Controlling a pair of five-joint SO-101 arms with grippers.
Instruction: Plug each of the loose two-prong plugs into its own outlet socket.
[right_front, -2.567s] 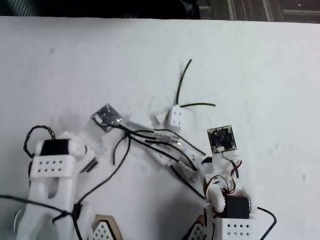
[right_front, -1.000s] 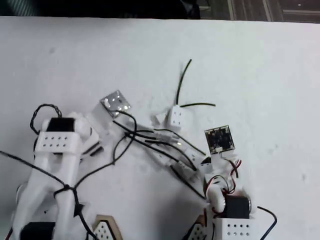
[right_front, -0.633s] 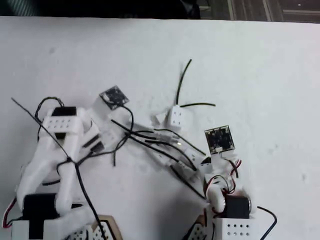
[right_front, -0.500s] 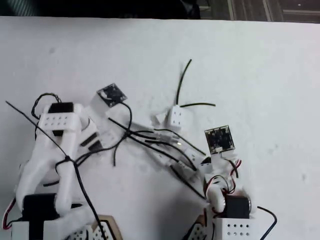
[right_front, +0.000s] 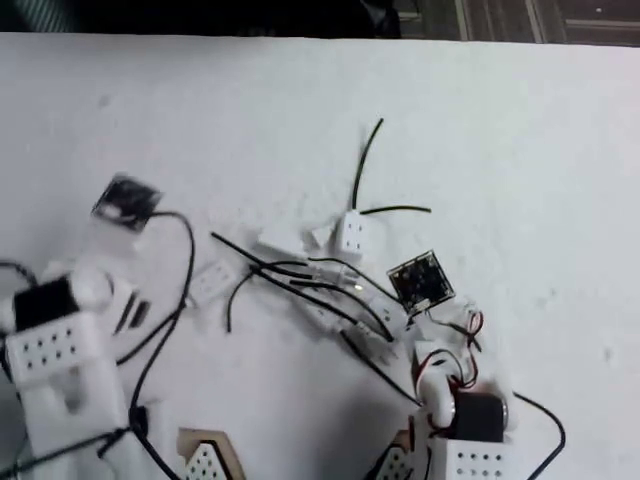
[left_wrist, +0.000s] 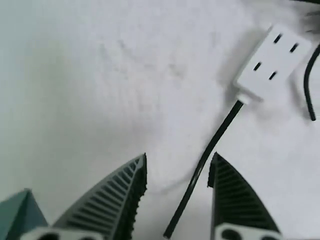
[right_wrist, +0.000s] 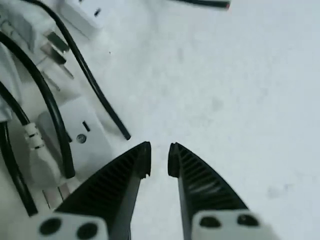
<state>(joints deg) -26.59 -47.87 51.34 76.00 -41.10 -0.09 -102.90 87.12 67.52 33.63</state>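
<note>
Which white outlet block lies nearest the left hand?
The white rectangular four-slot outlet block whose thin black cord runs between the fingers of the left hand; the others lie farther off.

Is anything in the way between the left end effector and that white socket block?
Nothing blocks it. Between the left end effector and the white outlet socket lies just the socket's own black cord.

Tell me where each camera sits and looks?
High view: fixed above, looking down on the table, left arm and right arm at near edge.
Left wrist view: on the left arm, looking past its open jaws at a white outlet.
Right wrist view: on the right arm, looking past its jaws at black cords, also seen from high.
</note>
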